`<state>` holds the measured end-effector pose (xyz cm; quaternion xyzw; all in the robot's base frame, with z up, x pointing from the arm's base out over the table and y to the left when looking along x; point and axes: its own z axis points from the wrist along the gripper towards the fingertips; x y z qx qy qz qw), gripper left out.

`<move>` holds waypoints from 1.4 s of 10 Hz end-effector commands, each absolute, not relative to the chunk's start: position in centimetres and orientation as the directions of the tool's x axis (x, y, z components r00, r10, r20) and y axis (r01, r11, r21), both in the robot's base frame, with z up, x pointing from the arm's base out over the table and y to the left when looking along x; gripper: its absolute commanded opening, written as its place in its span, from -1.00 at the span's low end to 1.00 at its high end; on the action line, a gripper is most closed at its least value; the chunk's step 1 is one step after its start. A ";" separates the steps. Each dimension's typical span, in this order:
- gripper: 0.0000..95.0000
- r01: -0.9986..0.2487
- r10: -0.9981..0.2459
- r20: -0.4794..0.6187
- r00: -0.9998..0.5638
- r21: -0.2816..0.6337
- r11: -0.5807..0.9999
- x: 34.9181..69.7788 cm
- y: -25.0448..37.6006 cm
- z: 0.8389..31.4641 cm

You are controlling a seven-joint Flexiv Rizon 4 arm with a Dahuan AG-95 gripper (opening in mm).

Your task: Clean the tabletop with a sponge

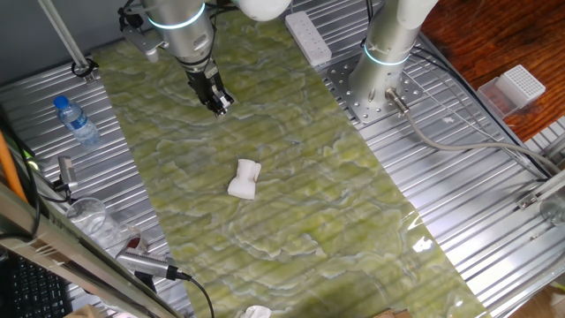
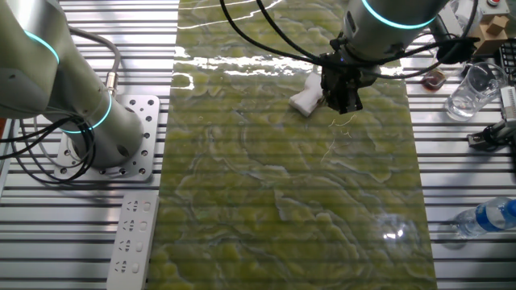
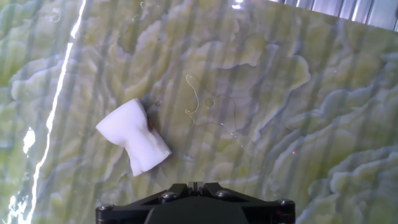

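The gripper [image 1: 218, 102] hangs above the tabletop [image 1: 291, 212] with nothing between its fingers; they stand closed. The sponge [image 1: 244, 178] lies flat on the sheet, apart from the hand, ahead and left in the hand view.

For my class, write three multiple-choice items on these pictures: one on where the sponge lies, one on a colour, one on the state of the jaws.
1. Where does the sponge lie?
A. on the ribbed metal
B. on the tabletop
C. in the glass

2. What colour is the sponge?
A. white
B. blue
C. red

3. What is the gripper holding?
A. the sponge
B. the water bottle
C. nothing

Key: 1 B, it rests on the green-yellow marbled sheet. 2 A, it shows plain white in every view. 3 C, the sponge lies on the sheet apart from the jaws, which grip nothing.
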<state>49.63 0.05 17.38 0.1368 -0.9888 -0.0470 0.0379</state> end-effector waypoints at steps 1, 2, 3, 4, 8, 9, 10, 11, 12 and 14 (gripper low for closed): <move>-1.00 -0.310 -0.317 0.068 -0.946 0.097 0.946 49.7 0.1 17.3; -1.00 -0.306 -0.313 0.068 -0.947 0.096 0.947 49.7 0.1 17.3; -1.00 -0.303 -0.309 0.072 -0.948 0.086 0.949 49.7 0.1 17.3; -1.00 -0.307 -0.311 0.076 -0.947 0.066 0.949 49.7 0.1 17.3; -1.00 -0.279 -0.284 0.074 -0.956 0.064 0.958 49.6 0.0 17.2; -1.00 -0.269 -0.273 0.074 -0.959 0.062 0.961 49.6 0.0 17.2; -1.00 -0.263 -0.268 0.074 -0.961 0.061 0.963 49.6 0.0 17.2; -1.00 -0.268 -0.272 0.070 -0.960 0.061 0.962 49.5 0.0 17.2; -1.00 -0.271 -0.274 0.066 -0.959 0.061 0.961 49.5 0.0 17.2; -1.00 -0.265 -0.268 0.056 -0.962 0.056 0.963 49.5 0.0 17.2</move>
